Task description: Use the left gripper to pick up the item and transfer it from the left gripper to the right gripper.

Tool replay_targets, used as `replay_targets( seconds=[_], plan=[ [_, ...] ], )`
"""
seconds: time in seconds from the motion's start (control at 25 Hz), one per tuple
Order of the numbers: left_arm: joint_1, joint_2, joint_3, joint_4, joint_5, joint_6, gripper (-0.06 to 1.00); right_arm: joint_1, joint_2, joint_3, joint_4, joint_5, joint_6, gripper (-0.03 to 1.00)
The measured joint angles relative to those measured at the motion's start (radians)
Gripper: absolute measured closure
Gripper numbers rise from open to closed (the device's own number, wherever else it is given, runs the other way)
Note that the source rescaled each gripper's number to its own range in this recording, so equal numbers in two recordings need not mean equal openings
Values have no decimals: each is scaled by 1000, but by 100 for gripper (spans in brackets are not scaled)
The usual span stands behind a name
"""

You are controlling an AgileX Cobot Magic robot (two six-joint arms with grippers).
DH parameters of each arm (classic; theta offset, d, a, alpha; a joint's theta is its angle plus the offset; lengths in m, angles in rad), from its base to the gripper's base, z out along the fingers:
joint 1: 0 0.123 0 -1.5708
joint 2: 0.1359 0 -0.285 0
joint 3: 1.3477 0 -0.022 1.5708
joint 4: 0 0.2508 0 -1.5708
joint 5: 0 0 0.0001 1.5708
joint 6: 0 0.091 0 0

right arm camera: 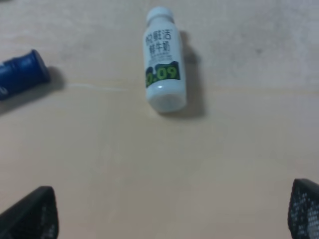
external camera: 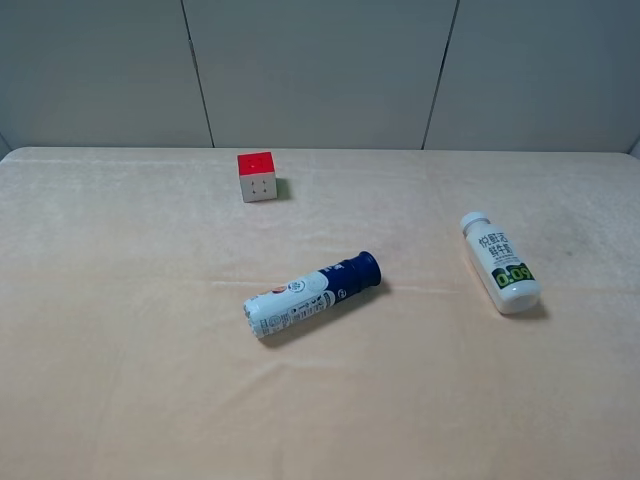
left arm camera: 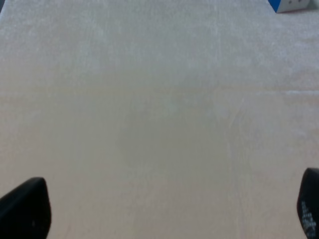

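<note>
The item, a small white bottle (external camera: 500, 262) with a white cap and a green-and-black band, lies on its side on the right of the table, cap toward the back wall. It also shows in the right wrist view (right arm camera: 163, 59), well ahead of my right gripper (right arm camera: 169, 209), which is open and empty with its fingertips (right arm camera: 30, 214) wide apart. My left gripper (left arm camera: 164, 209) is open and empty over bare cloth; its fingertips (left arm camera: 25, 209) show at the frame's corners. Neither arm shows in the exterior high view.
A blue-and-white tube (external camera: 312, 293) lies on its side mid-table; its blue cap shows in the right wrist view (right arm camera: 22, 74). A red-topped cube (external camera: 257, 176) stands at the back, its corner visible in the left wrist view (left arm camera: 294, 5). A beige cloth (external camera: 120, 380) covers the table.
</note>
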Motion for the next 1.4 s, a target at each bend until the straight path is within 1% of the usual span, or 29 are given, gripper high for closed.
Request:
replay_targets(
  seconds=[0.28,0.36,0.92,1.0,1.16,1.4],
  plan=[
    [0,0,0,0,0,0,-3,0,-6,40,-10,-135,-29,-3],
    [0,0,0,0,0,0,-3,0,-7,57,-10,-161,-29,-3],
    [0,0,0,0,0,0,-3,-4,-10,64,-12,-176,-29,-3],
    [0,0,0,0,0,0,-3,-31,-19,64,-12,-177,-29,-3],
    [0,0,0,0,0,0,-3,-114,-63,63,-10,-177,-29,-3],
    [0,0,0,0,0,0,-3,-129,-64,63,-9,-178,-29,-3]
  ],
)
